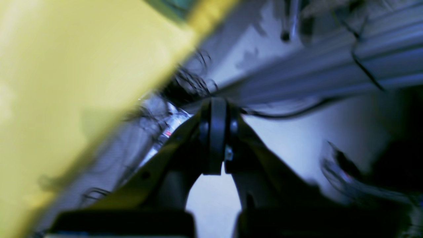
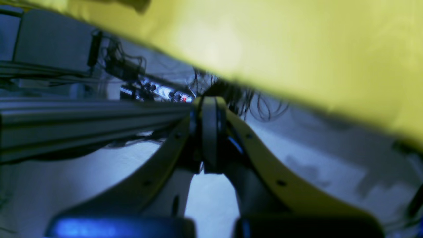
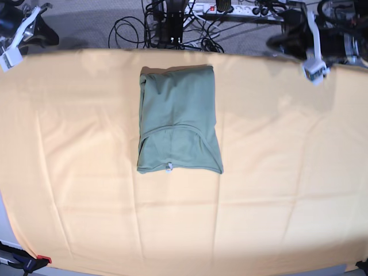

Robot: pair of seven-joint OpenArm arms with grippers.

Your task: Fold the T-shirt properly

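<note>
The sage-green T-shirt lies folded into a compact upright rectangle at the far middle of the table, its small pale tag at the near edge. My left gripper hangs past the table's far right corner, well clear of the shirt. In the left wrist view the left gripper is shut with nothing in it. My right gripper sits off the far left corner. The right wrist view shows the right gripper shut and empty too.
A large yellow-orange cloth covers the whole table and fills part of both wrist views. Cables and a power strip lie on the floor behind the table. An aluminium rail runs beside the right gripper, and a second rail beside the left.
</note>
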